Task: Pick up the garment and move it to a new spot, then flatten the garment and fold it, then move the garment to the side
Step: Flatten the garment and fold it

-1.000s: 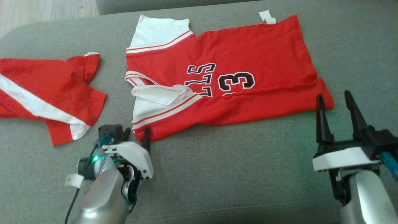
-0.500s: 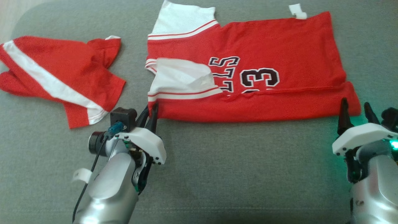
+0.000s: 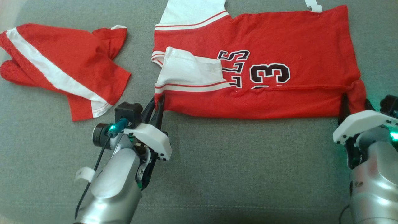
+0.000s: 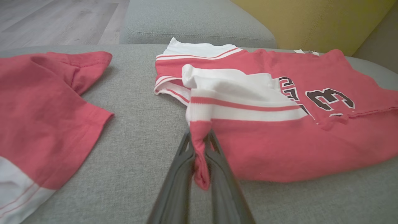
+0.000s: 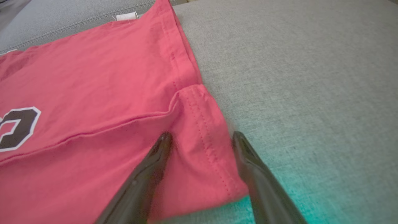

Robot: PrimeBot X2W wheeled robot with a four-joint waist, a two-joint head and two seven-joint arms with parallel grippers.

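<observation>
Two red garments on grey sofa [image 3: 217, 174], jersey [image 3: 279, 40] spread centre, shorts [image 3: 62, 68] apart at left, left gripper [image 4: 200, 146] clamped on jersey's near-left corner, right gripper [image 5: 200, 140] spread astride near-right hem corner.

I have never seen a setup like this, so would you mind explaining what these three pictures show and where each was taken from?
This is a two-armed robot folding laundry on a grey cushion. The wide picture comes from a camera on its head, looking down; the other two come from cameras on its wrists, looking along each hand's two dark fingers.

A red jersey with white sleeves and the number 3 lies spread out, its near edge already folded over. The left hand is shut, pinching the jersey's near corner by the sleeve. The right hand is open, its fingers straddling the opposite near corner at the hem without gripping it yet. A second red garment with a white stripe lies apart on the robot's left.
</observation>
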